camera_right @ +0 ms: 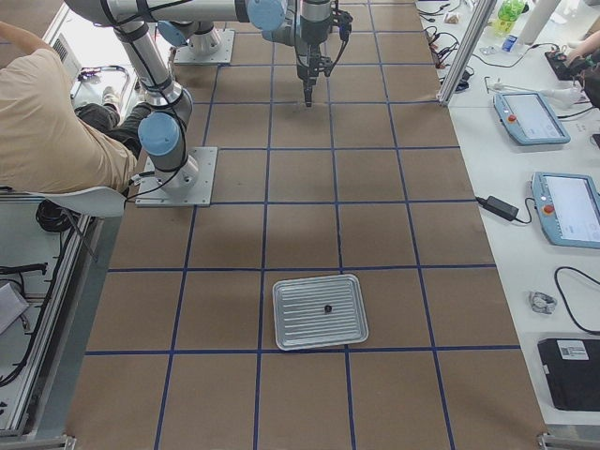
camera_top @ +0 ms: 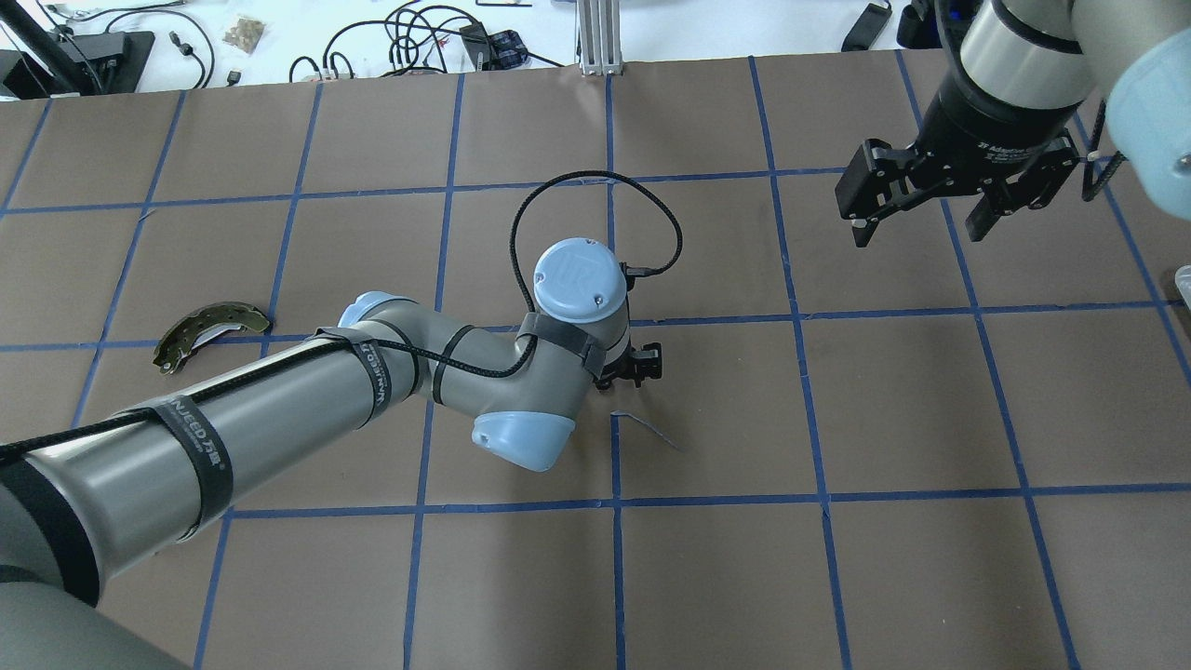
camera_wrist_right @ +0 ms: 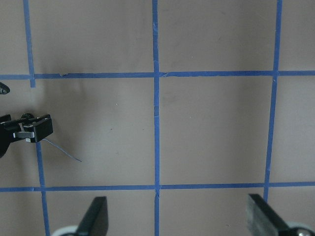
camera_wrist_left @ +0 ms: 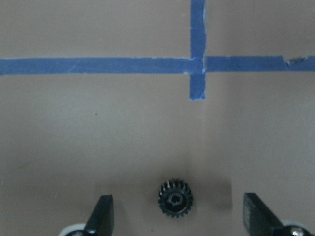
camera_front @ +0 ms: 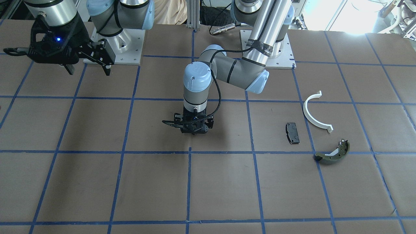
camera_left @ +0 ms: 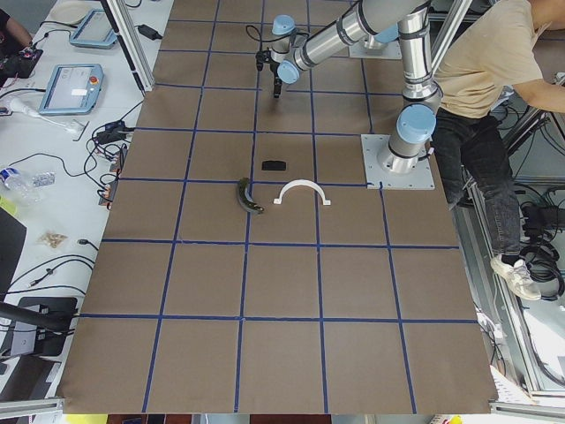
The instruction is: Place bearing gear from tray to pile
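Note:
A small black toothed bearing gear (camera_wrist_left: 175, 199) lies flat on the brown table paper. My left gripper (camera_wrist_left: 180, 215) is open and low over it, with one finger on each side and neither touching it. This gripper stands at the table's middle (camera_front: 194, 129). The pile lies apart on my left side: a black pad (camera_front: 292, 132), a white half-ring strip (camera_front: 315, 113) and an olive-green shoe (camera_front: 333, 153). The ribbed metal tray (camera_right: 300, 323) shows in the exterior right view, with a small dark part (camera_right: 328, 307) on it. My right gripper (camera_top: 916, 228) hangs open and empty above the table.
Blue tape lines (camera_wrist_left: 197, 64) cross the paper just ahead of the gear. A person (camera_left: 485, 62) sits behind the arm bases. Cables and pendants (camera_left: 75, 84) lie on the white bench beyond the table's far edge.

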